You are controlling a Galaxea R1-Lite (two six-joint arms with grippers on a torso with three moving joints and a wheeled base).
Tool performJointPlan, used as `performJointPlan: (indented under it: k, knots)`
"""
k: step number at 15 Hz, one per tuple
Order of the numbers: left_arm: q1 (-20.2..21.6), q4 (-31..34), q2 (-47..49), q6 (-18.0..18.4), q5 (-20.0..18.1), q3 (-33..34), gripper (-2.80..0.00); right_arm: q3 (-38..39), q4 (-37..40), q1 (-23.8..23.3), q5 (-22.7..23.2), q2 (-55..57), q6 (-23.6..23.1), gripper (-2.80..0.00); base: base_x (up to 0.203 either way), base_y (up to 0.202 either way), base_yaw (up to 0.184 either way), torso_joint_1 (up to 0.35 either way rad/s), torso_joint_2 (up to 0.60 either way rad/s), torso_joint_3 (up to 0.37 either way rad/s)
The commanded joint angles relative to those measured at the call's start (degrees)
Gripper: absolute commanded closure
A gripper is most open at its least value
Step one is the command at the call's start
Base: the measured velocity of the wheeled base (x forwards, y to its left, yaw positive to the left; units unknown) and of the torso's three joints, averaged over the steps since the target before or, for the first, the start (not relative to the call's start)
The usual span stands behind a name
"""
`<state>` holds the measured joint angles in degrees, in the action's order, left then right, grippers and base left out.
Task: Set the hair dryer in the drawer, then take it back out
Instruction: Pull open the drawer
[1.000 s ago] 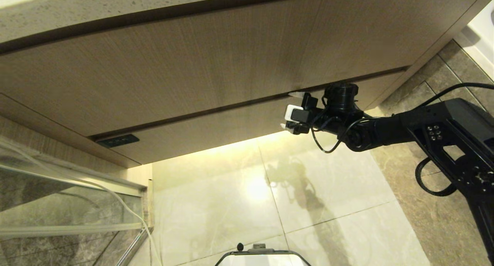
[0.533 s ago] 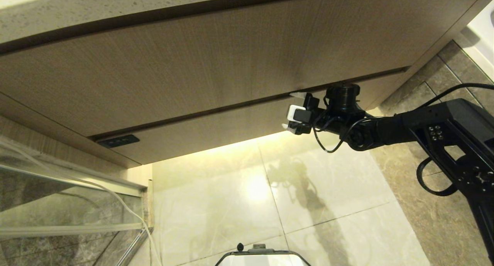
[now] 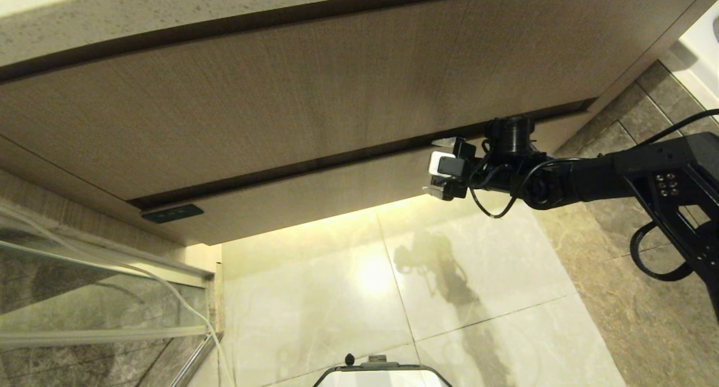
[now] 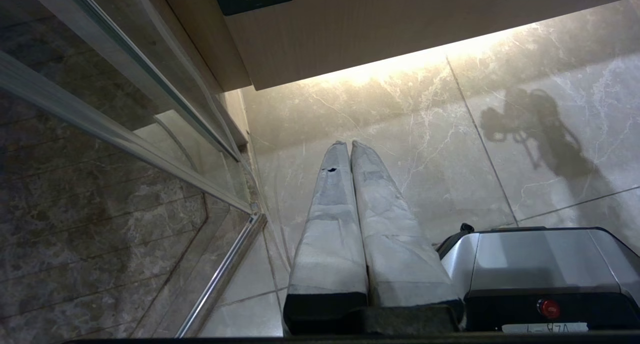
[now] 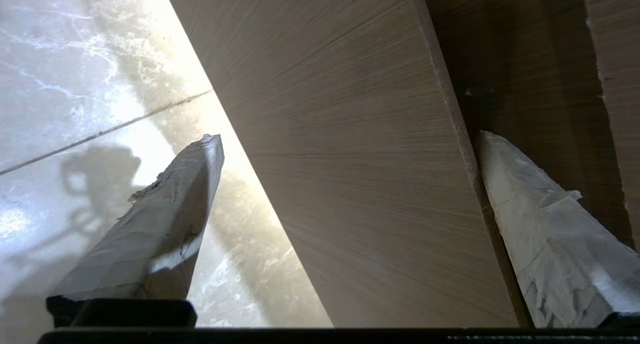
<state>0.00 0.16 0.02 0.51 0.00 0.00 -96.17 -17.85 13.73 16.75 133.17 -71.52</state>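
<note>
Right wrist view — right tool (image 5: 345, 139) spread wide, empty, straddling drawer (image 5: 360, 159) front, one finger (image 5: 540, 234) in the upper gap.

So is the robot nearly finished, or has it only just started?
Only just started. The drawer is slightly open, and no hair dryer is in view. In hand: the open right gripper straddles the drawer front, one finger in the gap above it. The left gripper hangs shut over the floor. Opening it fully, putting in and taking out are left.
</note>
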Motion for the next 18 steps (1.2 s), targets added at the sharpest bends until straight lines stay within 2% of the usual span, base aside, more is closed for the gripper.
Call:
performJointPlan:
  k: [1,5,10,12,16,18]
  knots:
    - [0.00,0.02,-0.02,0.02,0.00,0.00,0.00,0.19,1.98,-0.04,-0.05,-0.18,-0.40,-2.80,0.000,0.000,0.000,0.000,0.00,0.000]
    - [0.00,0.02,-0.02,0.02,0.09,0.00,0.00,1.21,2.49,-0.02,-0.38,-1.12,-0.40,-2.80,0.000,0.000,0.000,0.000,0.00,0.000]
    - [0.00,0.02,-0.02,0.02,0.05,0.00,0.00,2.91,11.92,-0.02,-1.17,-4.27,-0.67,-2.80,0.000,0.000,0.000,0.000,0.00,0.000]
    - [0.00,0.02,-0.02,0.02,0.00,0.00,0.00,3.08,13.34,-0.02,-3.89,-5.49,-0.46,-2.80,0.000,0.000,0.000,0.000,0.00,0.000]
    - [0.00,0.02,-0.02,0.02,0.00,0.00,0.00,5.47,17.13,-0.38,-4.70,-9.17,-0.78,-2.80,0.000,0.000,0.000,0.000,0.00,0.000]
    - [0.00,0.02,-0.02,0.02,0.09,0.00,0.00,7.02,19.81,-0.45,-8.43,-11.51,-0.56,-2.80,0.000,0.000,0.000,0.000,0.00,0.000]
